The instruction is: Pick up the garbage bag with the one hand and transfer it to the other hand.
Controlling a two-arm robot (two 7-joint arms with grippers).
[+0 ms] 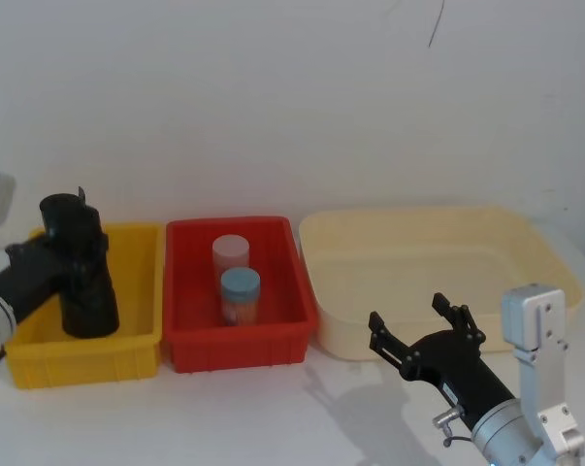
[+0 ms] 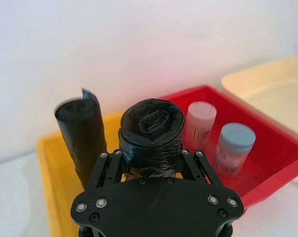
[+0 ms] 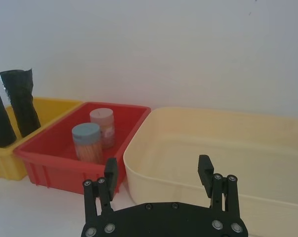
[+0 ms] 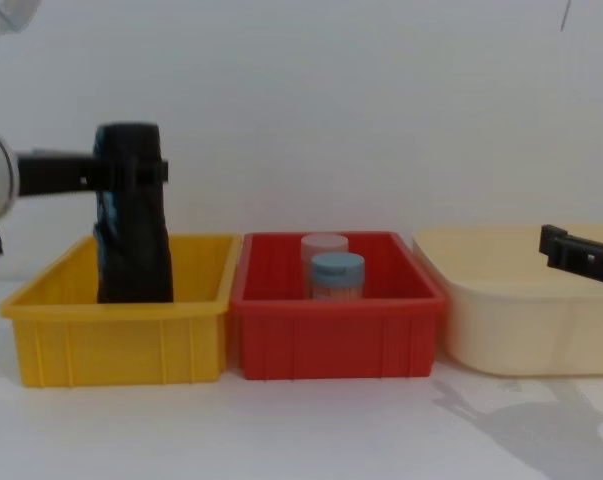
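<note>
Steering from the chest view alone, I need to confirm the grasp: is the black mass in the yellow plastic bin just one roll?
Observer: Two. The left gripper is shut on the thick, crinkled black plastic garbage bag roll; a slimmer black roll stands beside it, ungripped.
Operator: And the other arm?
Observer: The right gripper is open, hovering on the near side of the cream plastic tub.

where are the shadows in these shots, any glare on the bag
head view: the right end effector throws a soft shadow on the table, to its left; chest view: same shadow lies before the tub; left wrist view: the bag shows mild sheen, no hard glare
</note>
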